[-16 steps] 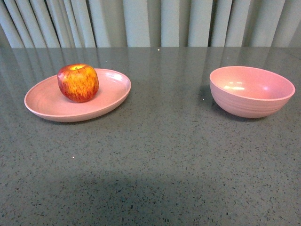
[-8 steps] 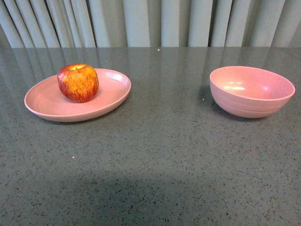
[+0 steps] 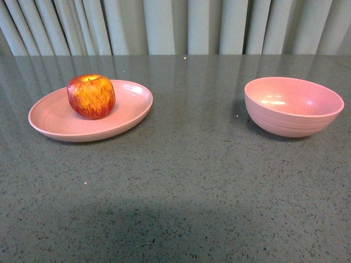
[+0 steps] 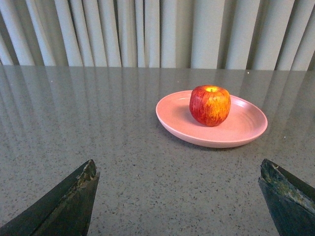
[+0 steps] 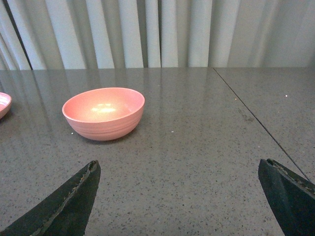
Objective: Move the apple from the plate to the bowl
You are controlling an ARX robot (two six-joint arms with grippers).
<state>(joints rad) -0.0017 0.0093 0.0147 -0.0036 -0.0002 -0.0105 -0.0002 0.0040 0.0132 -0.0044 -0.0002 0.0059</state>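
Note:
A red apple point(image 3: 91, 96) streaked with yellow-orange sits on the shallow pink plate point(image 3: 131, 109) at the left of the table. The deep pink bowl point(image 3: 293, 107) stands empty at the right. Neither gripper shows in the front view. In the left wrist view the apple point(image 4: 210, 105) rests on the plate point(image 4: 172, 115), well ahead of my open, empty left gripper point(image 4: 179, 177). In the right wrist view the bowl point(image 5: 104, 113) stands ahead of my open, empty right gripper point(image 5: 179, 177), off to one side, and the plate's rim point(image 5: 2, 104) shows at the frame edge.
The table point(image 3: 186, 181) is dark grey speckled stone. Pale pleated curtains point(image 3: 175, 24) hang behind its far edge. A thin seam point(image 5: 256, 120) crosses the tabletop beyond the bowl in the right wrist view.

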